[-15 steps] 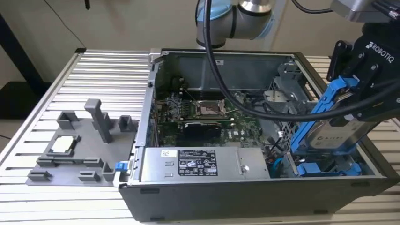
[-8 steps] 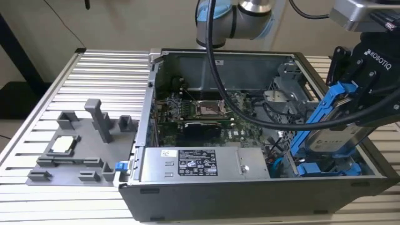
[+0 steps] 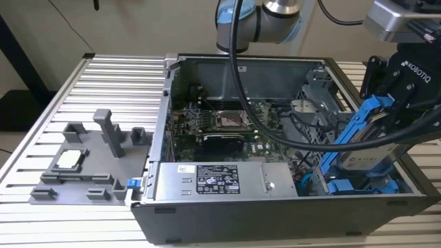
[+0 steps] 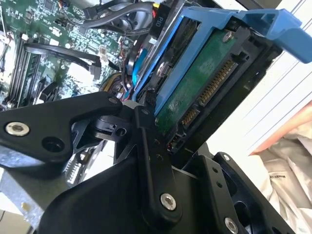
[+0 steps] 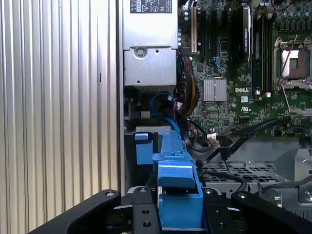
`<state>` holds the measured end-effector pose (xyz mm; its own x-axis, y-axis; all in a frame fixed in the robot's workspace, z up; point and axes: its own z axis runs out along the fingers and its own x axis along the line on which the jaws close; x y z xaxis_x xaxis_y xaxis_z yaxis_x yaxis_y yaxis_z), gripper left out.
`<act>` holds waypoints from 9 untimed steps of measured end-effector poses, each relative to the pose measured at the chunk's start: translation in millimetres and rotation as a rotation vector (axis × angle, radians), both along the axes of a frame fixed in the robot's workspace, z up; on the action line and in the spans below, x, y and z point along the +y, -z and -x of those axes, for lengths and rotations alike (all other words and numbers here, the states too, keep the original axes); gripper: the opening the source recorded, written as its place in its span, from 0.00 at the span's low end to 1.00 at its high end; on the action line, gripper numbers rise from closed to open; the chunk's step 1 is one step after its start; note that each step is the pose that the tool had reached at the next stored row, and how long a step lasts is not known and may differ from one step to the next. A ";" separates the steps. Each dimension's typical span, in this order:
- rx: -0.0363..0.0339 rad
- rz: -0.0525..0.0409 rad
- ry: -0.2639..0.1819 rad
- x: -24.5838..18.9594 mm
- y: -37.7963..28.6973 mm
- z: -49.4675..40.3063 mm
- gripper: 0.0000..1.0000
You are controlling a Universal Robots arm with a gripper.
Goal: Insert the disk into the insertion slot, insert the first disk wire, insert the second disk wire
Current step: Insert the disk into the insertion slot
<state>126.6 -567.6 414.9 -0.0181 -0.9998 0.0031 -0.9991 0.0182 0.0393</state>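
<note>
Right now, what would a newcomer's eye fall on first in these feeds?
The bright blue carrier of the disk stands tilted at the exterior view's right, with the gripper clamped on its upper part and its lower end at the blue-edged insertion slot. Next comes the open computer case, with its green motherboard and the silver power-supply box along the near wall.

The black metal gripper clamps the flat disk, its green circuit board showing, in a bright blue plastic carrier. Behind lies a green motherboard with black cables.
</note>
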 end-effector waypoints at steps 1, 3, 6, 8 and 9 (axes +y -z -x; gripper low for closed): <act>0.0000 -0.0001 0.000 -0.3 0.5 0.0 0.33; 0.0000 0.0009 0.000 -0.4 1.6 -0.1 0.33; 0.0001 -0.0002 0.000 -0.5 4.3 -0.5 0.33; 0.0001 0.0002 0.000 -0.5 5.4 -0.8 0.33; 0.0001 0.0001 0.000 -0.5 6.0 -1.2 0.33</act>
<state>127.8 -568.1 408.9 -0.0181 -0.9998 0.0032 -0.9991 0.0182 0.0394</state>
